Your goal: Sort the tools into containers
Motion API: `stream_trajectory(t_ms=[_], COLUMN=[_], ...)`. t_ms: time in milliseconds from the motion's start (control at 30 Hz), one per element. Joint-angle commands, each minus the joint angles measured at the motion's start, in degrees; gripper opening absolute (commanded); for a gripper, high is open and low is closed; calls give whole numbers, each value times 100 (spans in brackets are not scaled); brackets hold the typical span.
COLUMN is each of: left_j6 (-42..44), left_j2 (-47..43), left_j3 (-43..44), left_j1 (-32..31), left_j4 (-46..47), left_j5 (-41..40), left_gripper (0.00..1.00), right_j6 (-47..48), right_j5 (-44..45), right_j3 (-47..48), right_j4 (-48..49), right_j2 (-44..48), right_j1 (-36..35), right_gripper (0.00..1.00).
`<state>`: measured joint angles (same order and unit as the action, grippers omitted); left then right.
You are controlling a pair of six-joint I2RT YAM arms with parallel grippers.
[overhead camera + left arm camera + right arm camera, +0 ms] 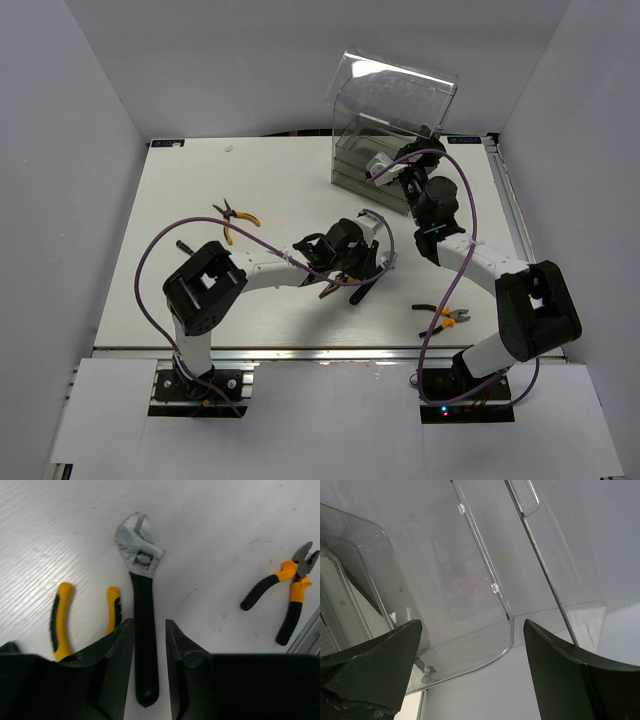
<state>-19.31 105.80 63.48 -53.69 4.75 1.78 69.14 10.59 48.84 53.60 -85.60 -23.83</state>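
Note:
A silver-black adjustable wrench [142, 575] lies flat on the white table. My left gripper [149, 621] stands low over it with its jaws astride the black handle; a thin gap shows on the right side, so it is open. In the top view the left gripper [352, 284] is near the table's middle. Yellow-handled pliers [61, 620] lie just left of the wrench. Orange-black cutters [291, 589] lie to its right, near the front edge [446, 316]. My right gripper [472, 622] is wide open and empty at the transparent cabinet [470, 580], beside its front [385, 172].
The smoky clear cabinet [390, 120] stands at the back right with a clear panel raised. Another pair of yellow-orange pliers [236, 214] lies at the left middle. A thin dark screwdriver [185, 245] lies by the left arm. Purple cables loop over both arms. A metal rail [310, 635] marks the table's front edge.

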Motion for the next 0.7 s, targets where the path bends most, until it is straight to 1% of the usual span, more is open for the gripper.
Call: stream_trajectory(t_ms=[0,33,133,200,333,533,600,667], left_j6=[226,217,226,261,252,358,375,410], left_j2=[203,222,301,397,879,1425,1426,1365], left_j3=[410,445,524,621,1024,1658,1650,1589], left_j1=[-10,-18,-45,-62,-132,-308,-326,-317], left_j4=[-264,-273,-282,-387,-492,-1116,-1161,-1161], left_j5=[946,964,921,868,710,-89,-432,-503], left_gripper=[44,50,53,53,52,53,53,53], right_j6=[-77,-85,-85,-77,-94,-138,-147,-156], right_j5=[163,163,154,154,163,154,154,154], right_j3=[-68,-59,-94,-103,-94,-103,-120,-103], right_j4=[309,300,300,300,291,291,291,291], right_j2=[88,96,114,123,105,131,123,132], right_j1=[-25,-16,-16,-16,-25,-25,-25,-25], right_gripper=[89,89,89,89,89,89,89,89])
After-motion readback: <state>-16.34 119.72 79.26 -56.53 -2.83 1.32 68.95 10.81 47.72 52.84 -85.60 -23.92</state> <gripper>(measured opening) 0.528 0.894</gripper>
